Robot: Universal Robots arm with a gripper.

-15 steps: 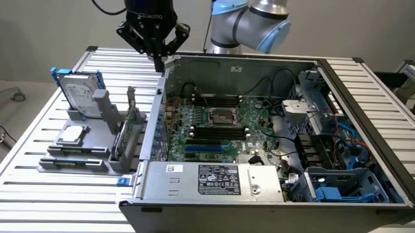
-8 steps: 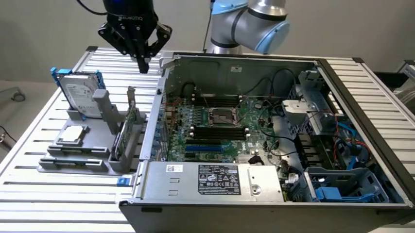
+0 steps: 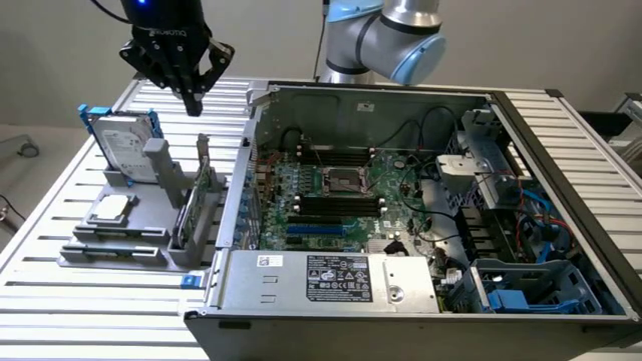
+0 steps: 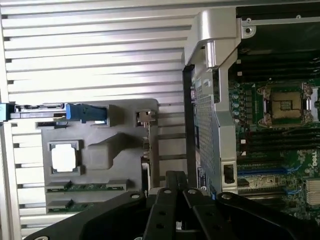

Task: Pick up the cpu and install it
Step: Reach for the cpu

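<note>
The cpu [image 3: 113, 208] [image 4: 64, 157], a small flat square with a dull silver top, lies in a recess of the grey holder [image 3: 150, 226] [image 4: 117, 150] at the exterior view's left. My gripper [image 3: 194, 105] [image 4: 175, 176] is shut with nothing in it. It hangs high above the slatted table, near the holder's right edge and well away from the cpu. Inside the open computer case, the black-framed socket [image 3: 346, 180] [image 4: 285, 104] sits on the green board [image 3: 331, 218] with no chip in it.
A hard drive in a blue frame [image 3: 125, 143] [image 4: 85, 112] stands upright at the holder's far end. Memory sticks [image 4: 85, 186] and an upright card [image 3: 195, 207] fill other slots. The case's metal wall [image 3: 251, 150] [image 4: 205, 115] rises between holder and board. Cables and drive cages crowd the exterior view's right.
</note>
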